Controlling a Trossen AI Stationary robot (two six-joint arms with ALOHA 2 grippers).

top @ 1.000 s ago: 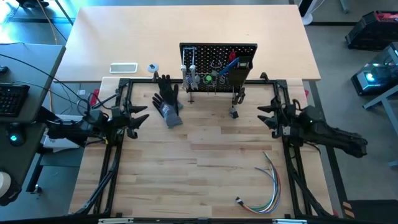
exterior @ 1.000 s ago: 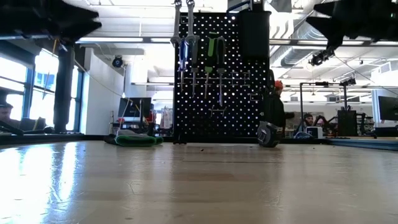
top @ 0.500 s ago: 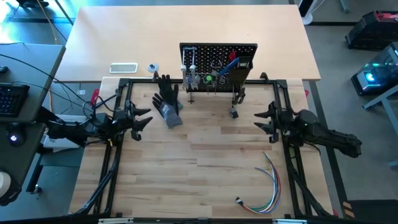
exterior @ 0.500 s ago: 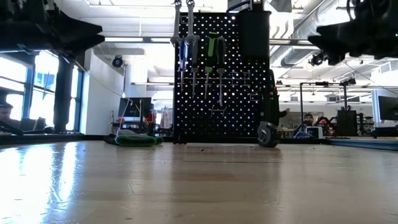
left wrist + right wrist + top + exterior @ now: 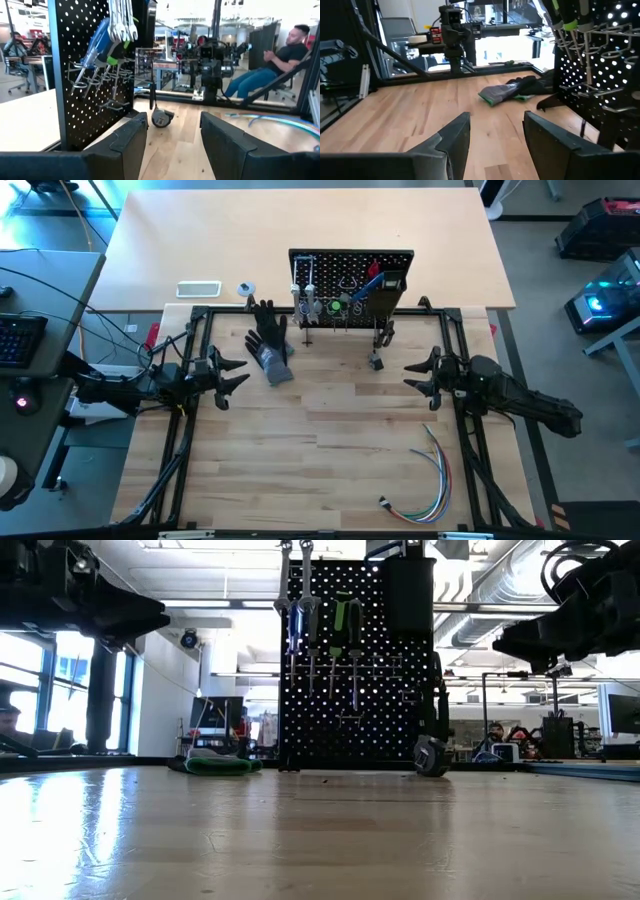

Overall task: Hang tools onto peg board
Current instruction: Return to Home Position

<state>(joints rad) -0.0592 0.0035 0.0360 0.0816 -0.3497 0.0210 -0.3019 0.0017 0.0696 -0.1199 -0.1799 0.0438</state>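
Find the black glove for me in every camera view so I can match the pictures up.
High view: the glove lies on the table, in front of the peg board's left end.
Low view: flat on the table, left of the board's foot.
Left wrist view: not in it.
Right wrist view: on the table, next to the board's foot.
Shared landmark: the peg board, in all four views.

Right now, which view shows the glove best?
The high view: the glove lies there whole, fingers spread, by the left end of the board. The low view shows the glove only edge-on, the right wrist view shows it from the side, and the left wrist view misses it.
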